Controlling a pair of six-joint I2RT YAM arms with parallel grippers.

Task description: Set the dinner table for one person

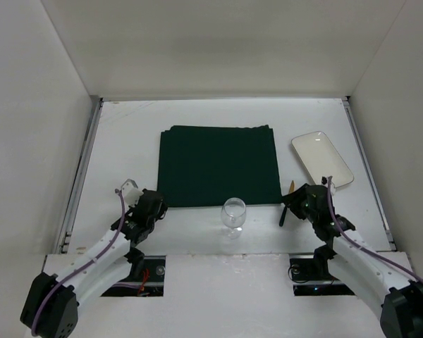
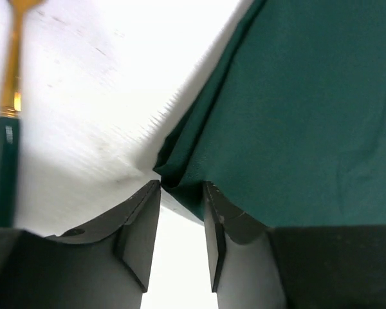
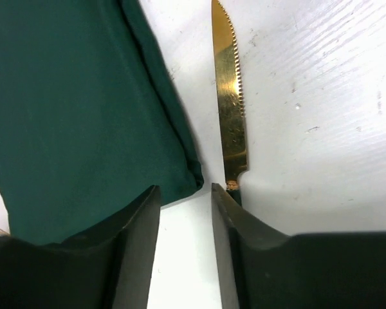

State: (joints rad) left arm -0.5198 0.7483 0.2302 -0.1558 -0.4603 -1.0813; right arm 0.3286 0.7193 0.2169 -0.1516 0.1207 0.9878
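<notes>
Dinner table (image 1: 127, 141) lies beneath both sets of fingers: rigid, fixed, nothing to grasp, only a surface to set things on. Left gripper (image 2: 182, 185) and right gripper (image 3: 184, 187) stand narrowly parted, empty, a soft placemat (image 2: 296, 116) corner just ahead of each. Knife (image 3: 228, 96) lies just ahead of the right pair; wine glass (image 1: 233, 211), likely fragile, between the grippers

You're looking at the bench (image 1: 127, 141): a large, rectangular, matte white top that is lying flat and level. Thin silver rails (image 1: 80, 176) are running along its two side edges, and faint scuffs are showing up close.
</notes>
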